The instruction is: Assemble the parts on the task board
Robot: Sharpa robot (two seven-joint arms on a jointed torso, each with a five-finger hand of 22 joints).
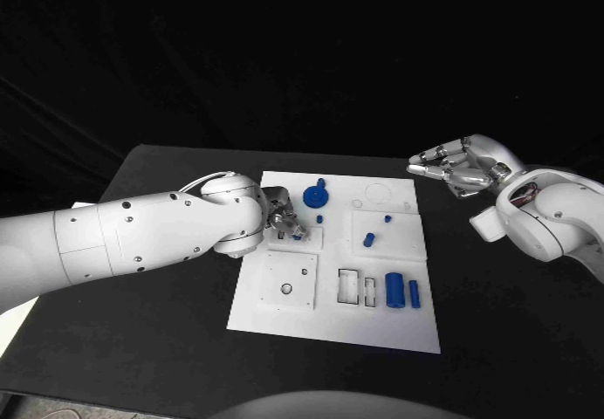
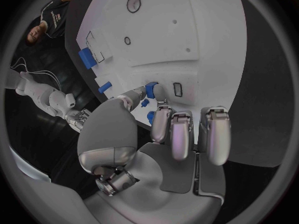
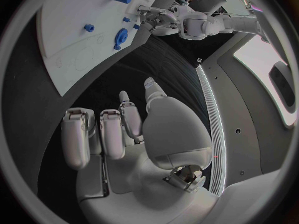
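Your left hand (image 1: 282,218) over task board (image 1: 284,314), fingers (image 2: 153,91) pinching small blue part (image 2: 150,88). Your right hand (image 1: 453,168) off board above tabletop (image 1: 151,349), fingers curled together, holding nothing.

One task board (image 1: 378,325); two hands; several blue parts visible on it, one a gear (image 1: 313,194).

The left robot hand (image 1: 282,216) crowds the task board's (image 1: 378,325) left side; its right side seems open.

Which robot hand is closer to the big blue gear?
Left. The left hand is right beside the blue gear on the task board; the right hand hovers off the board's far right corner.
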